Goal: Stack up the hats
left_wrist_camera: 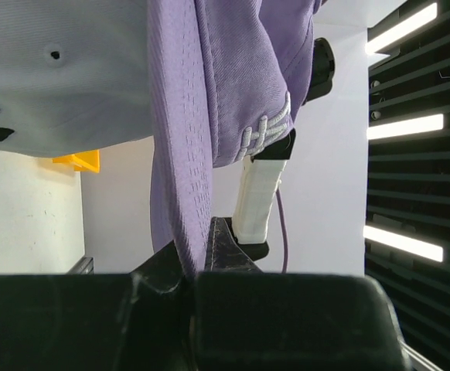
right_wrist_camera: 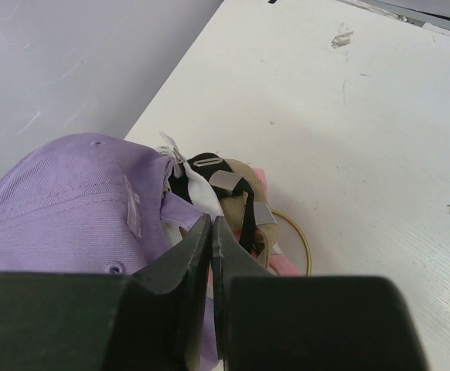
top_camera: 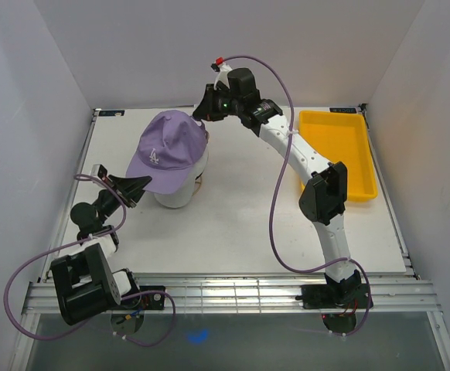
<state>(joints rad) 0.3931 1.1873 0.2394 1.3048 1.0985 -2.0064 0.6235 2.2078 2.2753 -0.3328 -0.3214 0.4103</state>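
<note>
The purple cap (top_camera: 167,147) sits over the pile of other caps (top_camera: 177,195), well to the left of the yellow tray (top_camera: 337,154) on the surface. Its brim points away from the tray and runs down between the left fingers (left_wrist_camera: 198,259), which are pressed together on its edge. On the side nearer the tray, the right fingers (right_wrist_camera: 211,239) are clamped on the cap's rear fabric.

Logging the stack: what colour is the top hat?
The top hat is purple; clearest in top external view.
</note>
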